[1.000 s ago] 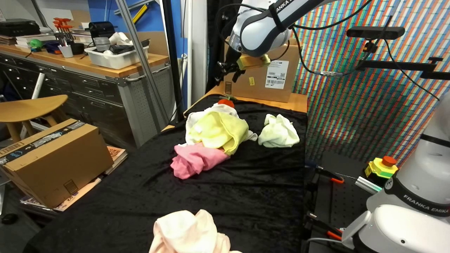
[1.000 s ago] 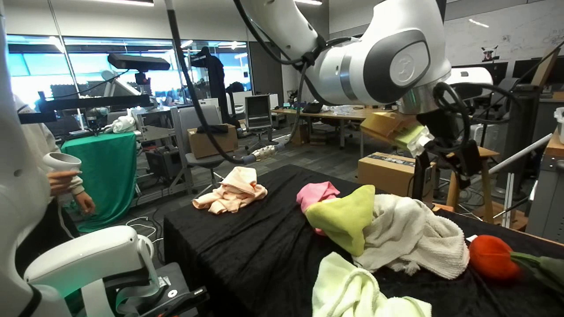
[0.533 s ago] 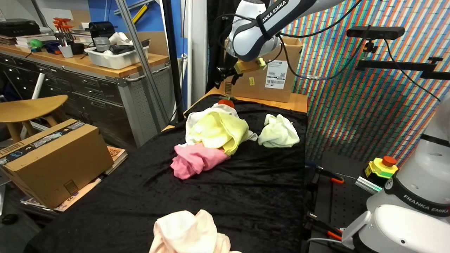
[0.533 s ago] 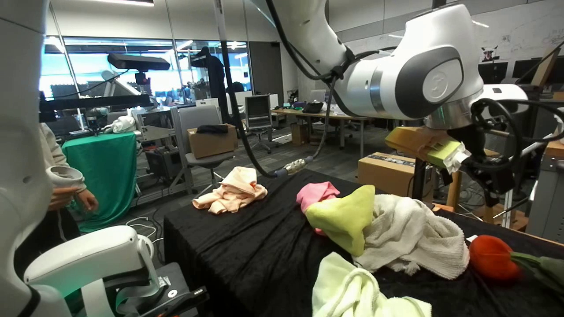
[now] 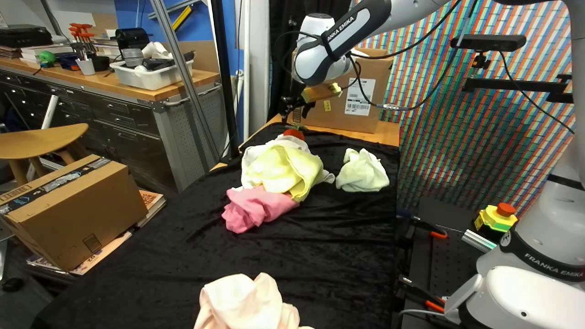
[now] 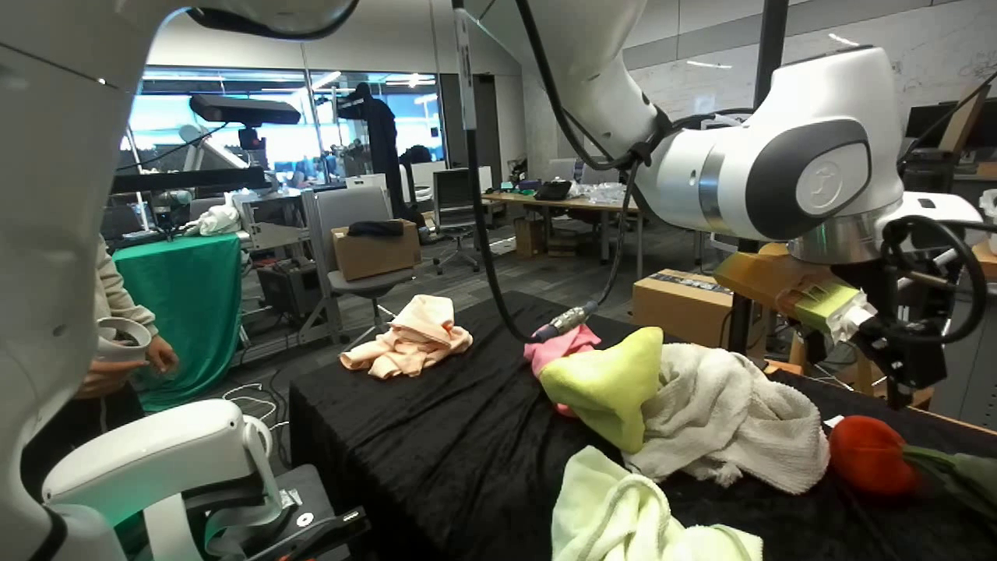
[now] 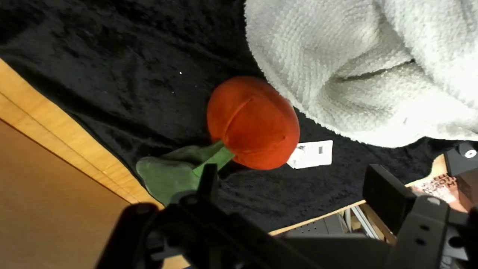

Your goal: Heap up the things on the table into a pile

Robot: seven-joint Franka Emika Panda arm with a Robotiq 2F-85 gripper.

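Observation:
My gripper (image 5: pixel 296 116) is open and empty above the far end of the black-covered table. It also shows in an exterior view (image 6: pixel 857 374) and the wrist view (image 7: pixel 293 179). Below it lies a red plush (image 7: pixel 254 123) with a green stem and a white tag; it also shows in an exterior view (image 6: pixel 872 456). Beside it is a grey-white towel (image 6: pixel 724 413). A yellow cloth (image 5: pixel 285 169) lies over part of that towel and over a pink cloth (image 5: pixel 256 210). A pale green cloth (image 5: pixel 362 171) and a peach cloth (image 5: pixel 244 301) lie apart.
A cardboard box (image 5: pixel 338 114) stands at the table's far end, close behind the gripper. The wooden table edge (image 7: pixel 101 172) shows under the black cover. A cable (image 6: pixel 491 265) hangs from the arm. A metal post (image 5: pixel 187 77) stands beside the table.
The arm and open gripper have moved farther out toward the table's far end and lower, nearer the red plush. The cloths and the plush have not moved.

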